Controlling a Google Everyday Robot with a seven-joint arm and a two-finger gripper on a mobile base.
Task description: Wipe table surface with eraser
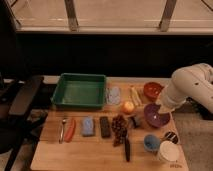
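Hangs the gripper (161, 106) clear above the table, well right of the tray (80, 75), seemingly behind the bowl (156, 116), so cannot tell its opening or load, and leaves the eraser (104, 126) flat on the table (80, 155) just before the tray's right end, free for picking.

**Legible text: none**

Nothing readable on the surface (80, 151) or on the items it carries, neither word, number, brand nor sign. The tray (79, 91) and eraser (105, 127) show plain faces. The white cup (167, 151) has a faint dark smudge near its base. It may be print, but it cannot be read. The pincer (161, 107) is at the right side of the surface, by the rim of the purple bowl (156, 118). No marking can be made out on it.
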